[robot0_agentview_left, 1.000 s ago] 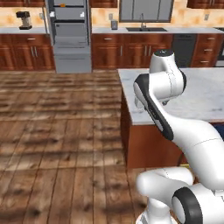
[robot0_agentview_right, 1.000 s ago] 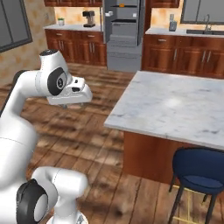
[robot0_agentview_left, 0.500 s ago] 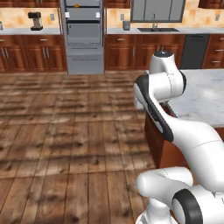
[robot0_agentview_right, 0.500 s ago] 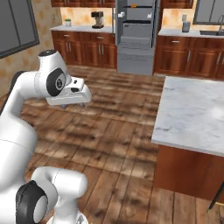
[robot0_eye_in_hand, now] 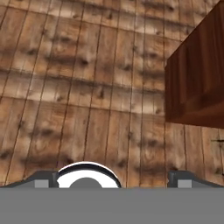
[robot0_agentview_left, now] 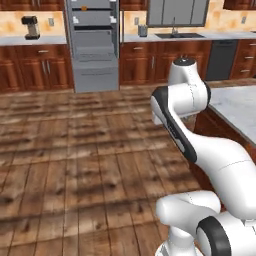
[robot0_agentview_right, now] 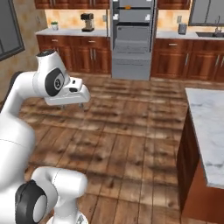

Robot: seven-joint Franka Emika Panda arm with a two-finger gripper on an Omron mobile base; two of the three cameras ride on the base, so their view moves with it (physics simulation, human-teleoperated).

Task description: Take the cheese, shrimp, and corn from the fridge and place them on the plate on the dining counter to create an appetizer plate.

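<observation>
Pincer (robot0_eye_in_hand: 111, 179) at the bottom edge of the hand view, tips (robot0_eye_in_hand: 43, 178) set far apart, spread wide with nothing between them; below it, bare wood floor (robot0_eye_in_hand: 87, 87) and, at the right of that frame, the brown base of the island (robot0_eye_in_hand: 197, 83). In the right base view, hand (robot0_agentview_right: 70, 94) at centre left, held level above the floor, fingers pointing down.

Fridge (robot0_agentview_left: 92, 42) at the upper centre-left of the left base view, door open, grey body with dark shelves showing; same fridge (robot0_agentview_right: 132, 37) at the top centre of the right base view. Small orange spot (robot0_agentview_left: 84, 8) on the top shelf, seen again at the top edge of the right base view (robot0_agentview_right: 127, 7); possibly the cheese, too small to tell for sure. Shrimp and corn not made out at this size.

Marble bench (robot0_agentview_left: 237, 107) at the right edge of the left base view, partly behind the white arm (robot0_agentview_left: 185, 115); in the right base view, same bench (robot0_agentview_right: 208, 127) along the right side, well apart from the fridge, with open floor between.

Coffee maker (robot0_agentview_left: 31, 27) at the upper left of the left base view, on the wall counter (robot0_agentview_left: 30, 41). Sink (robot0_agentview_left: 179, 35) at upper right of the fridge there.
</observation>
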